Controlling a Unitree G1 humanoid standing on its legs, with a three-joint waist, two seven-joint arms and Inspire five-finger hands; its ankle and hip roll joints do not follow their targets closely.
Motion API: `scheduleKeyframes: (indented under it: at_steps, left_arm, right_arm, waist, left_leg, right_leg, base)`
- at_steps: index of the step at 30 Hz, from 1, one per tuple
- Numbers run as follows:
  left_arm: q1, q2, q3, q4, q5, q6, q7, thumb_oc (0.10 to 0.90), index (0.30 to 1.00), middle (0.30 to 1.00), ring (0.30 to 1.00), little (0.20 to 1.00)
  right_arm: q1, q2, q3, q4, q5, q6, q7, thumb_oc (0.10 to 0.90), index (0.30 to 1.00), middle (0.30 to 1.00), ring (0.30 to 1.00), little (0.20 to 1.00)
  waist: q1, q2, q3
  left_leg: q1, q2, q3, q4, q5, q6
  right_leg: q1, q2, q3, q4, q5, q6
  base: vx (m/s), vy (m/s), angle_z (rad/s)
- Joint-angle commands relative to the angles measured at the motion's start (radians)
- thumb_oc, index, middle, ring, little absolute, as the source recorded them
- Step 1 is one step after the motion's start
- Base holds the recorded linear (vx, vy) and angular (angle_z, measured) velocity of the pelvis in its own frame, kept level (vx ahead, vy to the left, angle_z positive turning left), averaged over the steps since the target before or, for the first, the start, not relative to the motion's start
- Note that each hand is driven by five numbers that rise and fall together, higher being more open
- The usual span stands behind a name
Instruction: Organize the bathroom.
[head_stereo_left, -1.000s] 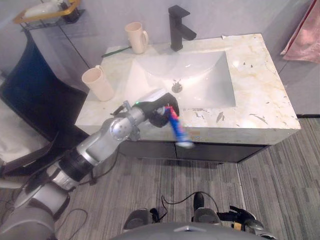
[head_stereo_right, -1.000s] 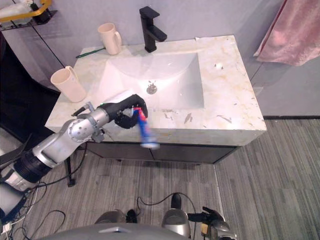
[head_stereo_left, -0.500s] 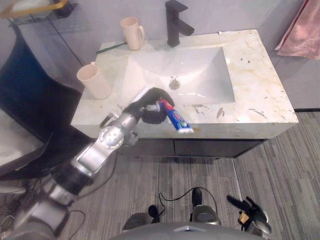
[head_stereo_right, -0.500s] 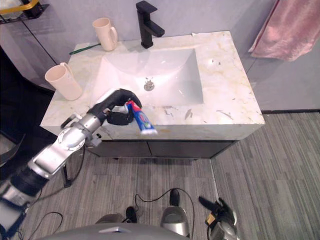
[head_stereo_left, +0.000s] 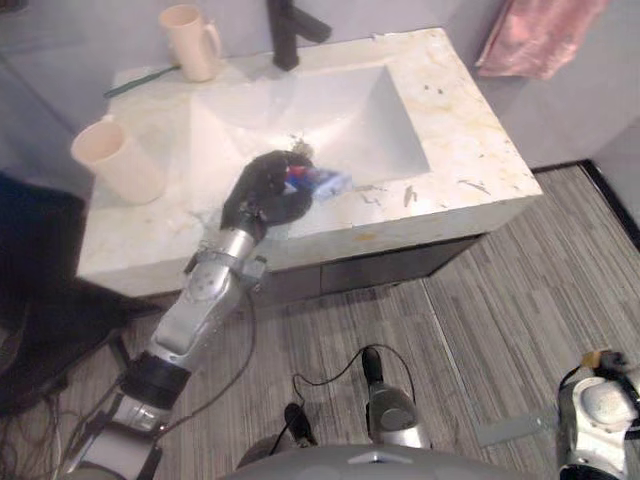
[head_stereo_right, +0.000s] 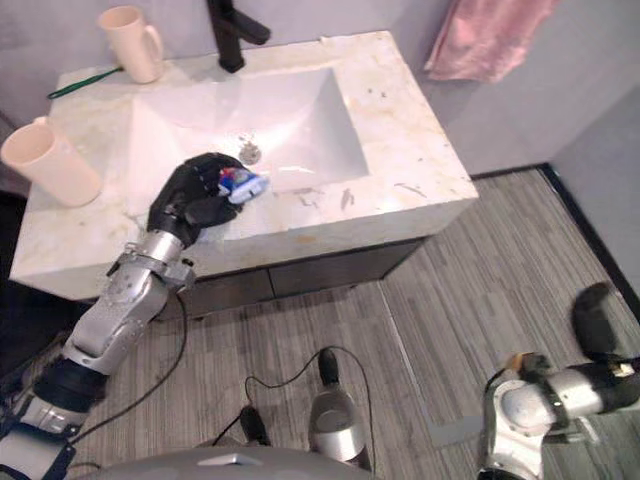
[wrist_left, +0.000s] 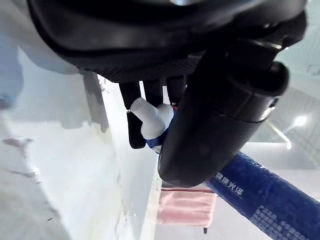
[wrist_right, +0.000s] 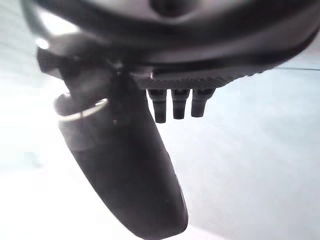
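Holding a blue toothpaste tube (head_stereo_left: 318, 181) in its curled fingers, the left hand (head_stereo_left: 262, 193) has come up over the front edge of the marble counter (head_stereo_left: 470, 165); half a second ago the tube hung down past that edge, now it lies nearly level, poking out toward the basin (head_stereo_left: 330, 110). So I'd guess the right hand is about to come up to meet it. The near cup (head_stereo_left: 108, 160) is well off to the left hand's left; a second cup (head_stereo_left: 190, 40) and a green toothbrush (head_stereo_left: 140, 80) sit far behind. Forearm reaches up and forward, wrist rolled over. Right hand (wrist_right: 172, 107) looks relaxed, holding nothing.
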Motion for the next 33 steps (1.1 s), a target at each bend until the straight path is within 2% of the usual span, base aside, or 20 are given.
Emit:
scheduleKeyframes:
  at_steps: [1,2,3,4,6,8,11,12,13,14,17,19,20,25,32,33]
  left_arm:
    - [-0.169,-0.032,0.038,-0.054,-0.031,-0.069,0.038,0.400,0.300,0.300,0.300,0.300]
    - [-0.173,-0.035,0.030,-0.059,-0.027,-0.064,0.051,0.400,0.300,0.300,0.300,0.300]
    - [-0.180,-0.046,0.015,-0.065,-0.016,-0.056,0.070,0.400,0.300,0.300,0.300,0.300]
    - [-0.184,-0.063,0.001,-0.073,0.002,-0.040,0.077,0.400,0.300,0.300,0.300,0.300]
    - [-0.180,-0.080,-0.014,-0.083,0.018,-0.028,0.084,0.400,0.300,0.300,0.300,0.300]
    - [-0.171,-0.093,-0.027,-0.089,0.031,-0.017,0.079,0.400,0.300,0.300,0.300,0.300]
    - [-0.146,-0.112,-0.047,-0.088,0.044,-0.024,0.047,0.400,0.300,0.300,0.300,0.300]
    - [-0.134,-0.116,-0.054,-0.086,0.052,-0.029,0.033,0.400,0.300,0.300,0.300,0.300]
    - [-0.129,-0.117,-0.056,-0.086,0.054,-0.032,0.026,0.400,0.300,0.300,0.300,0.300]
    - [-0.113,-0.118,-0.059,-0.090,0.062,-0.039,0.011,0.400,0.300,0.300,0.300,0.300]
    - [-0.077,-0.109,-0.061,-0.087,0.059,-0.048,-0.031,0.400,0.300,0.300,0.300,0.300]
    - [-0.075,-0.108,-0.072,-0.081,0.060,-0.048,-0.035,0.400,0.300,0.300,0.300,0.300]
    - [-0.074,-0.103,-0.078,-0.074,0.054,-0.048,-0.041,0.400,0.300,0.300,0.300,0.300]
    - [-0.074,-0.099,-0.090,-0.042,0.048,-0.047,-0.058,0.400,0.300,0.300,0.300,0.300]
    - [-0.068,-0.092,-0.109,-0.015,0.049,-0.025,-0.098,0.400,0.300,0.300,0.300,0.300]
    - [-0.064,-0.088,-0.107,-0.015,0.043,-0.021,-0.107,0.400,0.300,0.300,0.300,0.300]
  right_arm:
    - [-0.059,-0.182,-0.075,-0.112,-0.115,-0.211,0.024,0.800,0.900,0.900,0.900,0.900]
    - [-0.076,-0.196,-0.063,-0.150,-0.087,-0.210,0.069,0.800,0.900,0.900,0.900,0.900]
    - [-0.111,-0.220,-0.023,-0.209,-0.029,-0.231,0.201,0.800,0.900,0.900,0.900,0.900]
    - [-0.154,-0.249,0.044,-0.267,0.012,-0.213,0.347,0.800,0.900,0.900,0.900,0.900]
    - [-0.201,-0.284,0.131,-0.323,0.132,-0.168,0.560,0.800,0.900,0.900,0.900,0.900]
    - [-0.245,-0.309,0.212,-0.357,0.202,-0.114,0.691,0.800,0.900,0.900,0.900,0.900]
    - [-0.323,-0.329,0.350,-0.366,0.272,0.003,0.859,0.800,0.900,0.900,0.900,0.900]
    - [-0.346,-0.334,0.393,-0.361,0.261,0.034,0.899,0.800,0.900,0.900,0.900,0.900]
    - [-0.355,-0.340,0.409,-0.359,0.262,0.047,0.911,0.800,0.900,0.900,0.900,0.900]
    - [-0.370,-0.350,0.443,-0.359,0.286,0.087,0.954,0.800,0.900,0.900,0.900,0.900]
    - [-0.391,-0.372,0.506,-0.335,0.271,0.127,1.030,0.800,0.900,0.900,0.900,0.900]
    - [-0.405,-0.381,0.533,-0.326,0.249,0.140,1.032,0.800,0.900,0.900,0.900,0.900]
    - [-0.417,-0.394,0.554,-0.317,0.181,0.141,1.010,0.800,0.900,0.900,0.900,0.900]
    - [-0.436,-0.410,0.579,-0.301,0.244,0.143,1.054,0.800,0.900,0.900,0.900,0.900]
    - [-0.459,-0.421,0.619,-0.290,0.193,0.142,1.106,0.800,0.900,0.900,0.900,0.900]
    - [-0.460,-0.433,0.618,-0.293,0.194,0.147,1.145,0.739,0.808,0.808,0.808,0.808]
  waist:
    - [-0.025,0.028,-0.109]
    - [-0.021,0.028,-0.110]
    - [-0.011,0.028,-0.112]
    - [0.010,0.025,-0.120]
    - [0.032,0.021,-0.126]
    - [0.056,0.016,-0.131]
    - [0.102,0.004,-0.139]
    - [0.120,0.000,-0.141]
    - [0.125,-0.002,-0.141]
    - [0.139,-0.007,-0.141]
    - [0.170,-0.018,-0.141]
    - [0.177,-0.021,-0.141]
    - [0.184,-0.024,-0.142]
    - [0.187,-0.028,-0.145]
    - [0.197,-0.028,-0.151]
    - [0.199,-0.029,-0.152]
  left_leg:
    - [-0.043,-0.017,-0.046,0.106,-0.062,-0.011]
    - [-0.041,-0.018,-0.047,0.101,-0.060,-0.009]
    - [-0.037,-0.019,-0.051,0.094,-0.059,-0.005]
    - [-0.040,-0.020,-0.055,0.088,-0.054,-0.003]
    - [-0.044,-0.021,-0.061,0.079,-0.049,-0.001]
    - [-0.047,-0.022,-0.068,0.070,-0.043,0.001]
    - [-0.053,-0.022,-0.088,0.053,-0.033,0.002]
    - [-0.055,-0.020,-0.093,0.049,-0.030,0.001]
    - [-0.055,-0.019,-0.096,0.048,-0.030,0.001]
    - [-0.054,-0.018,-0.100,0.043,-0.028,0.000]
    - [-0.048,-0.014,-0.111,0.029,-0.024,-0.004]
    - [-0.046,-0.012,-0.113,0.025,-0.023,-0.005]
    - [-0.044,-0.010,-0.113,0.020,-0.022,-0.006]
    - [-0.035,-0.007,-0.109,0.017,-0.025,-0.009]
    - [-0.029,-0.009,-0.112,0.022,-0.034,-0.010]
    - [-0.028,-0.009,-0.112,0.023,-0.035,-0.010]
  right_leg:
    - [0.084,0.062,-0.058,0.032,-0.180,0.046]
    - [0.084,0.063,-0.057,0.031,-0.178,0.047]
    - [0.087,0.061,-0.059,0.028,-0.176,0.048]
    - [0.084,0.057,-0.063,0.025,-0.173,0.050]
    - [0.082,0.053,-0.068,0.021,-0.170,0.051]
    - [0.081,0.050,-0.074,0.019,-0.168,0.051]
    - [0.077,0.043,-0.088,0.021,-0.167,0.053]
    - [0.077,0.039,-0.097,0.023,-0.167,0.054]
    - [0.076,0.037,-0.101,0.024,-0.167,0.054]
    - [0.075,0.033,-0.112,0.026,-0.164,0.056]
    - [0.079,0.024,-0.137,0.022,-0.158,0.062]
    - [0.078,0.021,-0.144,0.023,-0.157,0.064]
    - [0.078,0.019,-0.151,0.023,-0.156,0.066]
    - [0.086,0.020,-0.158,0.021,-0.158,0.067]
    - [0.101,0.021,-0.162,0.015,-0.164,0.066]
    - [0.104,0.022,-0.164,0.014,-0.166,0.066]
  base:
    - [-0.02,0.049,-0.21]
    - [-0.03,0.048,-0.19]
    - [-0.05,0.044,-0.16]
    - [-0.05,0.038,-0.12]
    - [-0.05,0.012,0.00]
    - [-0.03,-0.006,0.04]
    - [-0.04,-0.024,0.17]
    - [-0.03,-0.035,0.30]
    - [-0.02,-0.050,0.36]
    - [-0.01,-0.053,0.34]
    - [-0.01,-0.062,0.30]
    - [0.00,-0.042,0.27]
    - [0.00,-0.030,0.17]
    - [0.02,-0.021,0.09]
    - [0.01,-0.003,-0.01]
    - [0.03,-0.014,-0.03]
